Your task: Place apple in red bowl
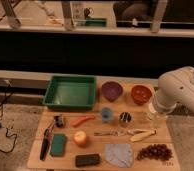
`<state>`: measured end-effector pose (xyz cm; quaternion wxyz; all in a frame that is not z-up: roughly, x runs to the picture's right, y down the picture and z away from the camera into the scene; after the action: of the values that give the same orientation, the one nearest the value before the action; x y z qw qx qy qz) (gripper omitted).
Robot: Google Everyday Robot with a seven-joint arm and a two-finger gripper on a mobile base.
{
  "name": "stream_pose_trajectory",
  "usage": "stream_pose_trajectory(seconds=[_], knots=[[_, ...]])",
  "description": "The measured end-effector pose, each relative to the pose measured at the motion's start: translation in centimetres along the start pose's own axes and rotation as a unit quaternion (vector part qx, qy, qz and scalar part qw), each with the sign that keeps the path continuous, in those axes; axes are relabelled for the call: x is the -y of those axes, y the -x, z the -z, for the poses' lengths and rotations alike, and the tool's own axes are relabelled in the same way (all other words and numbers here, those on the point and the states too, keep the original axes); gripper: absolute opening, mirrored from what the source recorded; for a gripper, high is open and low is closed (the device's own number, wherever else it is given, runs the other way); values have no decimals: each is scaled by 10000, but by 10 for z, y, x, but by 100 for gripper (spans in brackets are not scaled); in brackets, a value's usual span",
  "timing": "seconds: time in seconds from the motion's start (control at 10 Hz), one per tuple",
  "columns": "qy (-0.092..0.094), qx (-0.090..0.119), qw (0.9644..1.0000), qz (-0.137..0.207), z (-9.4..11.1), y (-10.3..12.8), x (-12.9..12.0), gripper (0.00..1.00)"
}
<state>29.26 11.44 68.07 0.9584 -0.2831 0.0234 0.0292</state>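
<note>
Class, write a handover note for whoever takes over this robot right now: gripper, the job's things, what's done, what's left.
The gripper hangs at the right edge of the wooden table, just in front of the round orange-red bowl.
The small round yellow-orange apple sits on the table, front left of centre, far from the gripper.
Done: nothing.
Left: reach the apple, grasp it, carry it to the bowl, release.

You have a wooden desk (97,146) across the lower frame. Along its upper edge stand a green tray (70,92), a purple bowl (112,91) and the red bowl (141,94), left to right. Mid-desk lie an orange-red stick (82,120), a blue cup (106,114) and a dark can (125,118). Lower down: a green sponge (58,145), the apple (81,138), a dark block (87,160), a grey cloth (119,154), a banana (141,135) and grapes (154,151). The gripper (157,117) hangs at the desk's right edge, below the red bowl.
</note>
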Motion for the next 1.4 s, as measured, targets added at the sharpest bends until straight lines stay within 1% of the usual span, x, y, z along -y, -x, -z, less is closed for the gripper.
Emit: stream_pose_trajectory(seconds=[0.7,0.8,0.9,1.0,1.2,1.4], knots=[[4,5,10000,-2,0,0,0,80],[70,113,9999,-68,-3,3,-1,80],[180,307,9992,-173,-10,6,-7,80],[244,423,9986,-218,-12,10,-12,80],[303,545,9979,-162,-18,28,-21,80],[394,670,9970,15,-24,56,-33,80]])
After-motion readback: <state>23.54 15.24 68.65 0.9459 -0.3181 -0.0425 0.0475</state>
